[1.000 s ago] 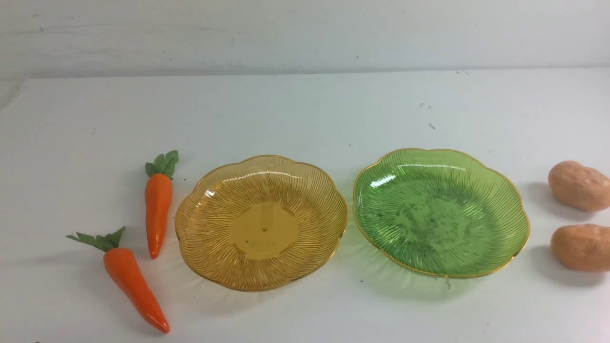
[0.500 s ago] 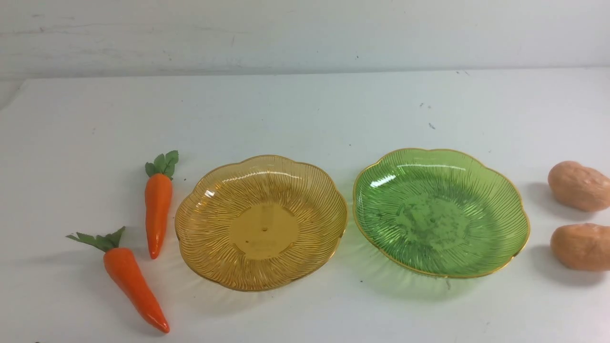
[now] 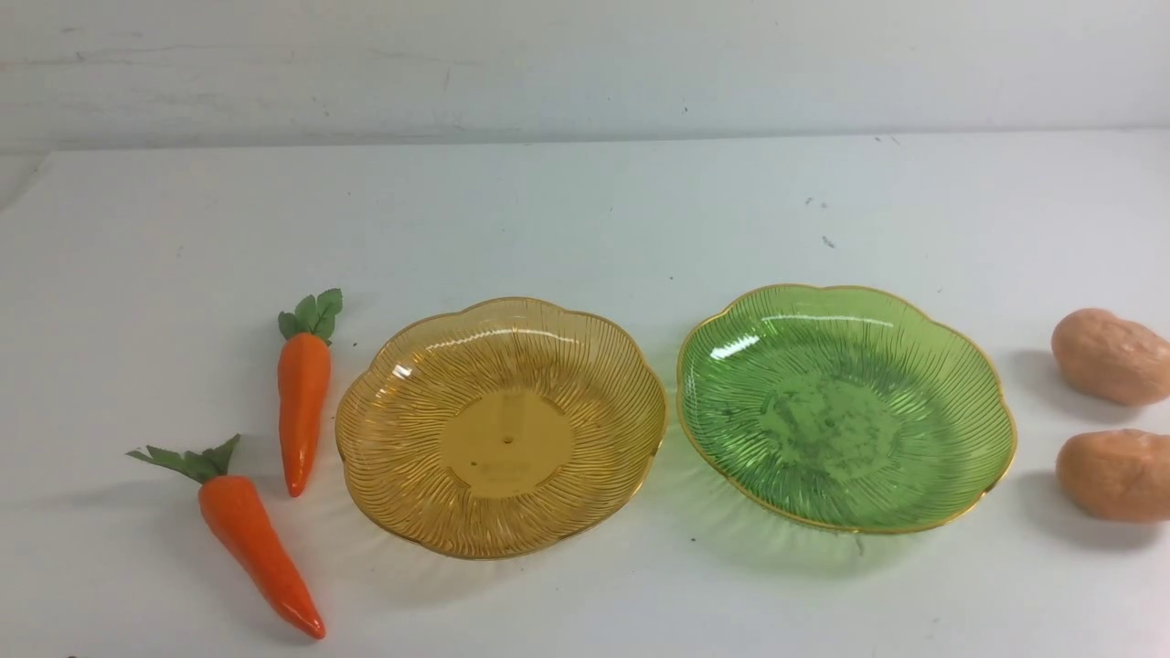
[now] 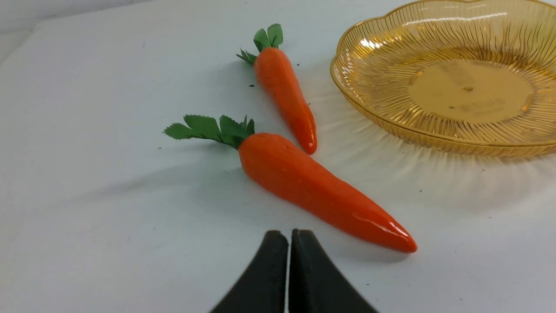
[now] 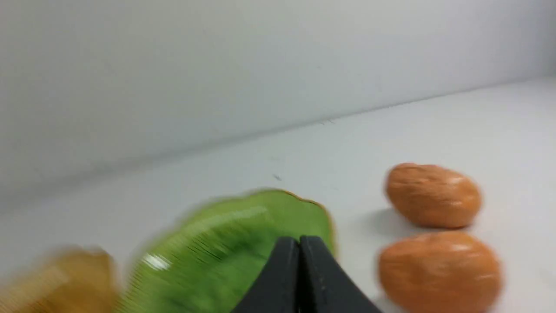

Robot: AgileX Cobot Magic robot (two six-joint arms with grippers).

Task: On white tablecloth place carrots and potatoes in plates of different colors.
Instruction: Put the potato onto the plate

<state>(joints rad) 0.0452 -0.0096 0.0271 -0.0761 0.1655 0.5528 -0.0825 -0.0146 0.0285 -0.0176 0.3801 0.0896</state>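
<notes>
You see the plain, smooth white tablecloth (image 3: 585, 210) covering the whole tabletop. At its middle stand two translucent ribbed plastic plates with scalloped gold rims: the amber-yellow plate (image 3: 393, 439) on the left and, just beside it, the green plate (image 3: 951, 411). Left of the amber one lie two glossy orange toy carrots with green tops, the farther carrot (image 3: 303, 411) near its rim and the nearer carrot (image 3: 251, 544) further out. Right of the green plate, two lumpy tan-orange toy potatoes rest on the cloth, the farther potato (image 3: 1108, 357) and the nearer potato (image 3: 1111, 475). Your left gripper (image 4: 288, 237) hangs by the nearer carrot's tip, fingers pressed together around nothing. Your right gripper (image 5: 299, 243), in a blurred view, is likewise closed and empty.
</notes>
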